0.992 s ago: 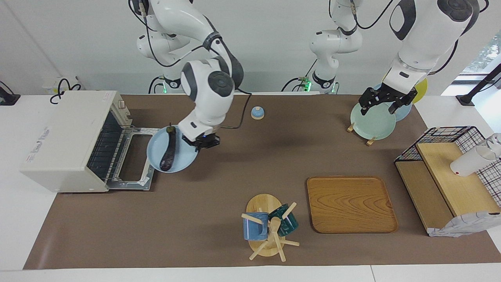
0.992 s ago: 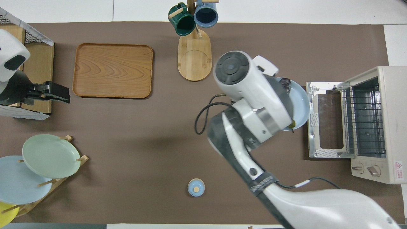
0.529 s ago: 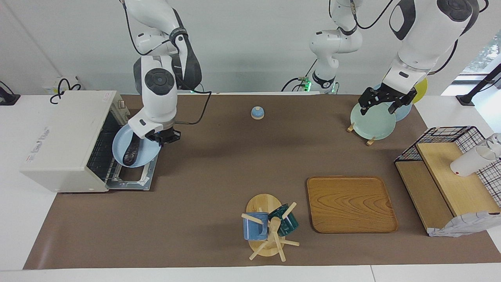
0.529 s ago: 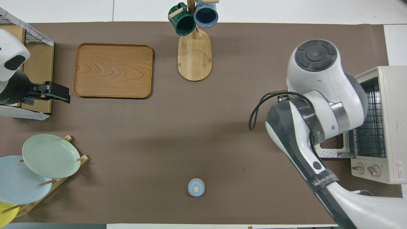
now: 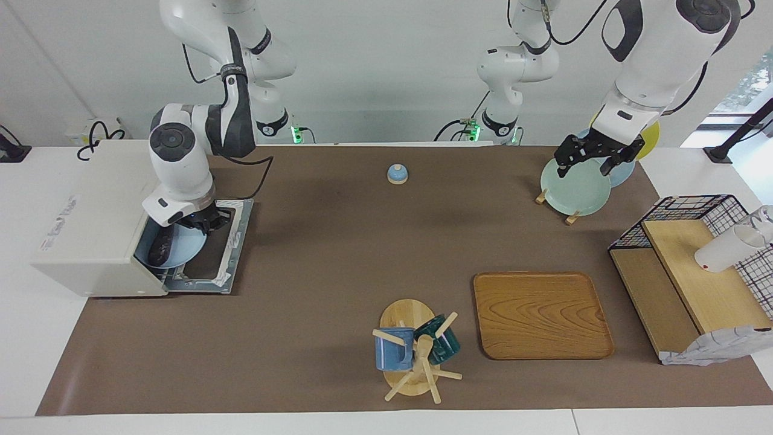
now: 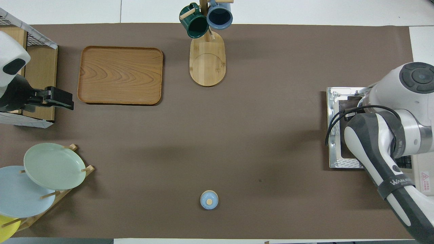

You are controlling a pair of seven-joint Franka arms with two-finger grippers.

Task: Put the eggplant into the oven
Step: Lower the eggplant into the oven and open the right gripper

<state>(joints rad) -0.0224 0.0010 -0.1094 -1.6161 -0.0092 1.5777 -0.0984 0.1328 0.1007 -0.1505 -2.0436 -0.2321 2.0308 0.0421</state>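
Facing view: right pincer (image 5: 202, 225) clamps blue plate (image 5: 175, 254) above brown mat (image 5: 338, 260); left's grip unclear.

My desk (image 5: 338, 254) wears a brown mat; the toaster oven (image 5: 90, 217) is off-white, the plate (image 5: 181, 249) pale blue, the eggplant (image 5: 160, 249) dark purple, the tray (image 5: 542, 314) wood-grained.

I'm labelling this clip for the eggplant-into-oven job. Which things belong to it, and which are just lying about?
In the job:
eggplant
blue plate carrying it
oven, door down
right gripper, holding the plate

Lying about:
wooden tray
mug tree
plate rack, under the waiting left gripper
wire basket shelf
small blue bell
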